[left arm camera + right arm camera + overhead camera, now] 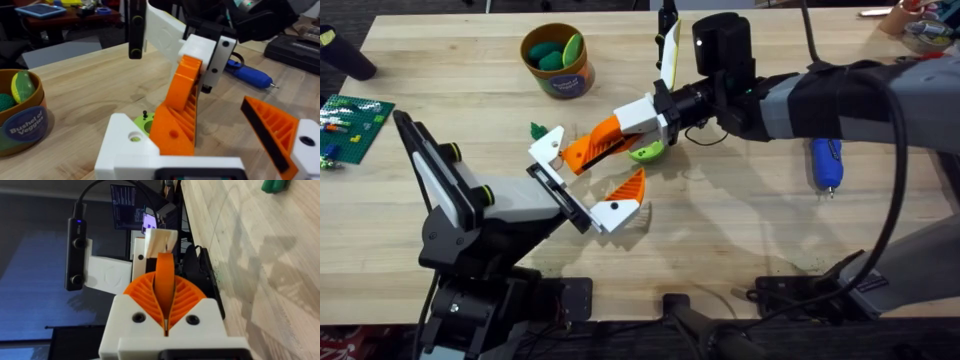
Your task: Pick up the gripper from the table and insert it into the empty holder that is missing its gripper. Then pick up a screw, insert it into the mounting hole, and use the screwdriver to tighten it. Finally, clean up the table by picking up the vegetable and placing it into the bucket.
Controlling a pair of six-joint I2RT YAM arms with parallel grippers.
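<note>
A blue band on the bucket (pixel 19 120) reads "Bushel of Veggies" in pale letters, seen from the left wrist camera. On a lit screen (pixel 129 214) beyond the desk (pixel 260 255), lines of text appear but are too small to read.

blue screwdriver (pixel 826 165), blue-banded tan bucket (pixel 558 78)

Mid-table crowded: left gripper (pixel 588 192) with fingers spread, right gripper (pixel 582 152) pinched, crossing between those fingers. Small lime-green block (pixel 647 152) beneath. Round tan bucket with blue band (pixel 557 60) well apart behind. Blue-handled stubby screwdriver (pixel 826 165) off right. Open light wooden plank table (pixel 720 230) in front, passable.
</note>
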